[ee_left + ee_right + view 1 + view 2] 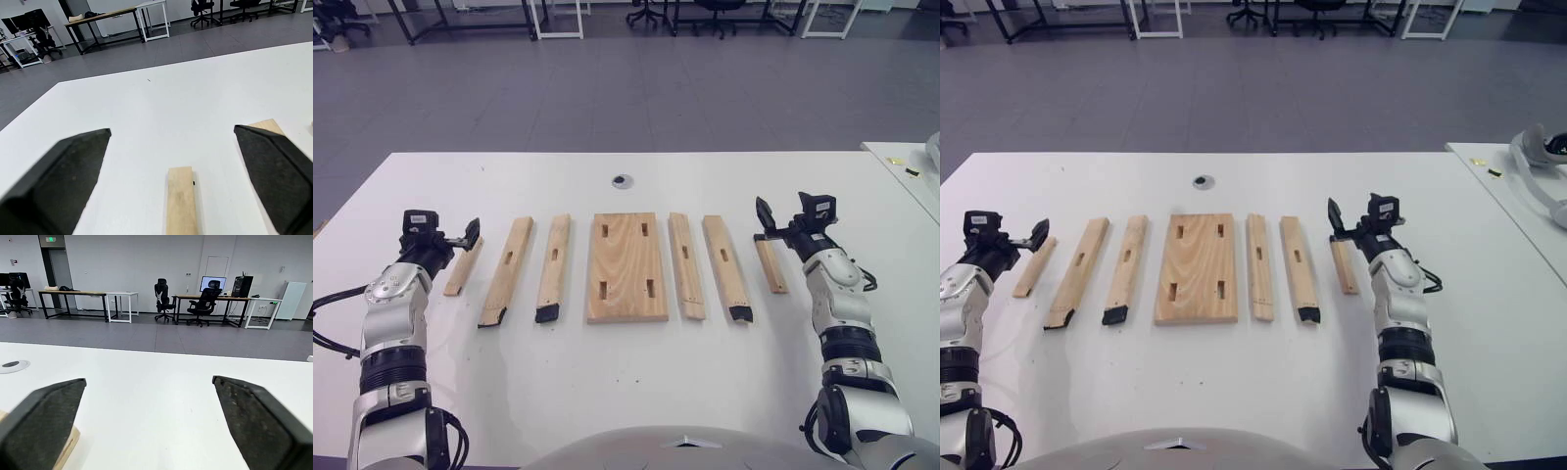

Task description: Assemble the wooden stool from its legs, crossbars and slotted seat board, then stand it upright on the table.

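Observation:
The slotted seat board [626, 266] lies flat at the table's middle. Two legs [507, 269] [554, 266] lie to its left and two more [685, 264] [726, 266] to its right, all pointing away from me. A short crossbar [463, 266] lies at the far left and another [771, 265] at the far right. My left gripper [171, 132] hovers open over the far end of the left crossbar [181, 196], fingers on either side of it. Beside the right crossbar's far end hangs my right gripper [149, 381], open and holding nothing.
A round cable grommet [624, 180] sits in the white table [626, 392] behind the seat board. A second table [911, 166] stands to the right with a white device [1538, 162] on it. Bare tabletop stretches in front of the parts.

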